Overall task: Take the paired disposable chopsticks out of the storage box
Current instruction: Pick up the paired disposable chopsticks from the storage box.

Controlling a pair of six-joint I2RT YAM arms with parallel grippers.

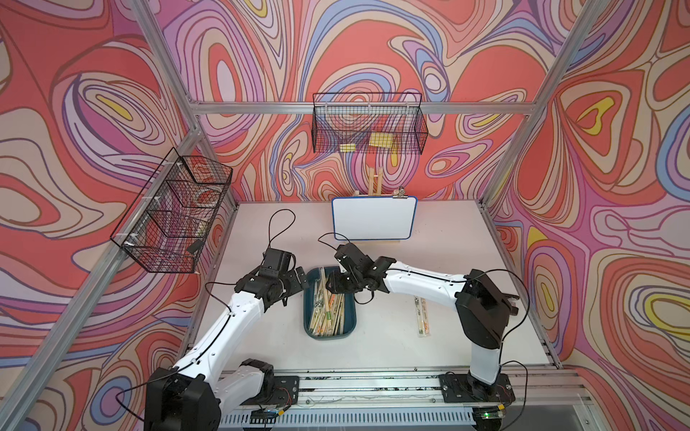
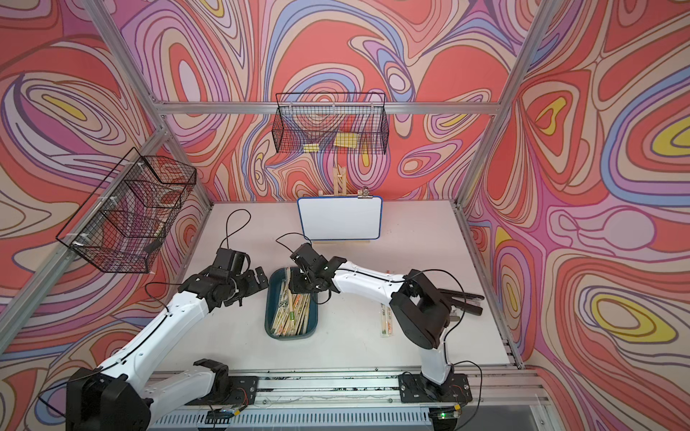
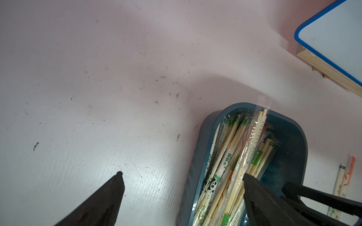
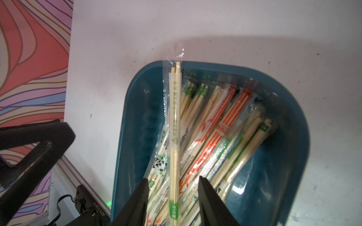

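We see the chopsticks (image 1: 328, 313) heaped in their clear wrappers inside the dark blue box (image 1: 328, 337), which sits on the white table (image 1: 280, 336) between the two arms. The wrappers carry green, orange and black print. In the right wrist view the heap (image 4: 215, 137) fans across the box (image 4: 137, 117), and one green-marked pair (image 4: 175, 117) lies on top, its far end poking out over the rim.

The right claw (image 4: 173, 178) hangs over the far end of the box with its jaws about half open. The green-marked pair runs between them with a gap on each side. As far as we can see the claw has hold of nothing. In a top view this claw (image 1: 334, 285) points down into the box.

The left claw (image 3: 182, 175) is spread as wide as it goes and empty. One finger is over the bare table just beside the box, the other over the chopsticks. In a top view it (image 1: 300, 285) sits at the box's left rim.

To the right of the box, well apart from it, two wrapped pairs (image 1: 422, 317) lie flat on the table. At the far edge a whiteboard (image 1: 374, 218) stands propped up, and two wire baskets (image 1: 367, 127) (image 1: 175, 212) hang on the frame.
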